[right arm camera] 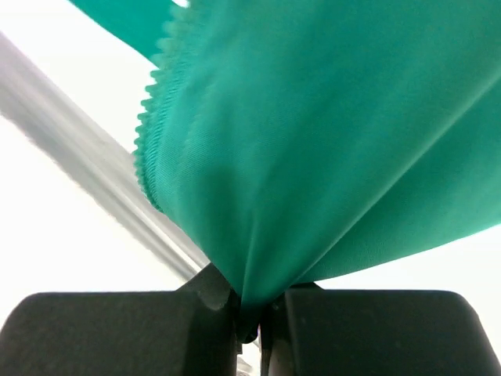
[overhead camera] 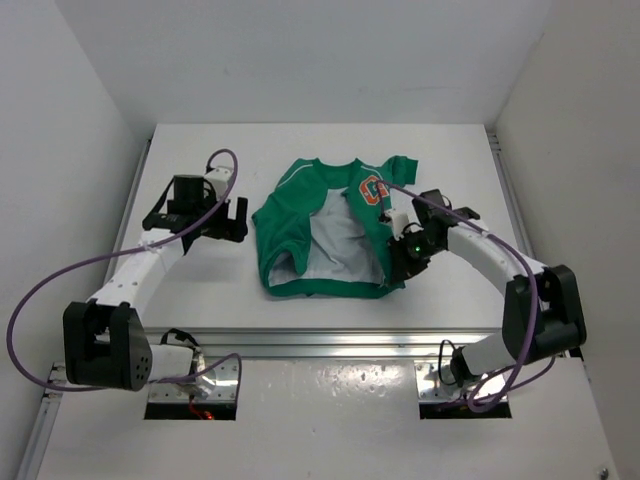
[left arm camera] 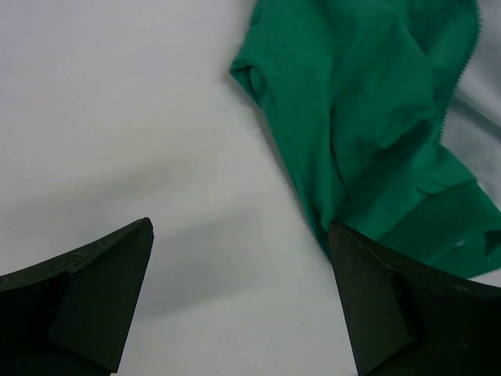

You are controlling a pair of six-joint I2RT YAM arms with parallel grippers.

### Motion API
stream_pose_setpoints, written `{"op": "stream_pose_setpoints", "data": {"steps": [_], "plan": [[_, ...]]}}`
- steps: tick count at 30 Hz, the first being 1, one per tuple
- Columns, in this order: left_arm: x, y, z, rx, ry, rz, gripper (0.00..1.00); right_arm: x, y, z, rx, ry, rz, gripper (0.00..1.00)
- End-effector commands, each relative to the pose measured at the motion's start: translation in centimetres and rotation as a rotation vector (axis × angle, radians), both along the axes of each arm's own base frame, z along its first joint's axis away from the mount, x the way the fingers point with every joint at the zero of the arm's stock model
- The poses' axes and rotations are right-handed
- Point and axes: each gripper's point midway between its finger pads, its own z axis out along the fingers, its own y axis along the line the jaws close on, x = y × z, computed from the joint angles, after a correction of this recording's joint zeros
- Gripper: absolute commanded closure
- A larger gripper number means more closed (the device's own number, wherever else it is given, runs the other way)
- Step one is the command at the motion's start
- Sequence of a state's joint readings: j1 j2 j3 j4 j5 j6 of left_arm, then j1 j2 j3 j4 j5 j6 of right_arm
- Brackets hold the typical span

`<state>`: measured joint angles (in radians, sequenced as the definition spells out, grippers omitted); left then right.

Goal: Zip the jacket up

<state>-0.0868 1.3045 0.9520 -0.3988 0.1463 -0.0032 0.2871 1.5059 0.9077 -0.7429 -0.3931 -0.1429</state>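
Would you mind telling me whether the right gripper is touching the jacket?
Touching. The right wrist view shows the right gripper shut on a fold of the jacket.

White arms [overhead camera: 140, 272], black fingers [left arm camera: 86, 298], purple cables [overhead camera: 9, 335].

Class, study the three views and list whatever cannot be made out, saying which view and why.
- Zip slider: not found in any view; too small from the top.
- Jacket corner being held: top view, hidden under the right gripper.
- Most of the jacket: left wrist view, cut off by top and right edges.
- Surroundings: right wrist view, blurred and blocked by the jacket.
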Motion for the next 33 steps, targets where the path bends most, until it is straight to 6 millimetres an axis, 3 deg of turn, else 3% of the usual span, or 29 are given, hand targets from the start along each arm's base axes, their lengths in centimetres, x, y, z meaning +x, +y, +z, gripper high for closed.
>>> {"op": "stream_pose_setpoints", "data": {"steps": [1, 5, 9, 12, 14, 15, 20, 25, 30, 33], "plan": [[-1.3, -2.3, 0.9, -0.065, -0.032, -0.131, 0.01, -0.1, 3.4, 4.2, 0.258, -0.02, 0.04, 1.0], [-3.2, -5.5, 0.7, -0.142, 0.014, -0.237, 0.01, 0.2, 4.6, 5.5, 0.329, 0.025, 0.013, 1.0], [-4.3, -9.1, 1.4, -0.08, -0.006, -0.318, 0.01, 0.6, 4.8, 4.8, 0.333, 0.059, -0.034, 1.0], [-3.3, -9.2, 0.9, 0.0, 0.035, -0.251, 0.01, 0.6, 4.9, 4.4, 0.326, 0.074, -0.049, 1.0], [-3.3, -10.4, 0.7, 0.052, 0.055, -0.271, 0.01, 0.6, 4.7, 4.1, 0.322, 0.078, -0.063, 1.0], [-2.5, -10.5, 1.6, 0.08, 0.038, -0.237, 0.01, 0.7, 4.8, 4.0, 0.318, 0.075, -0.062, 1.0], [-2.4, -13.1, 0.2, 0.105, 0.126, -0.259, 0.01, 1.1, 4.8, 3.8, 0.313, 0.083, -0.089, 1.0], [-3.5, -15.1, -0.3, 0.158, 0.133, -0.362, 0.01, 1.0, 4.5, 3.5, 0.298, 0.09, -0.093, 1.0], [-4.7, -16.8, 1.1, 0.249, 0.066, -0.456, 0.01, 1.2, 4.2, 3.3, 0.296, 0.085, -0.106, 1.0], [-5.0, -17.2, -0.2, 0.344, 0.089, -0.482, 0.01, 1.2, 4.1, 3.2, 0.294, 0.089, -0.113, 1.0]]}}
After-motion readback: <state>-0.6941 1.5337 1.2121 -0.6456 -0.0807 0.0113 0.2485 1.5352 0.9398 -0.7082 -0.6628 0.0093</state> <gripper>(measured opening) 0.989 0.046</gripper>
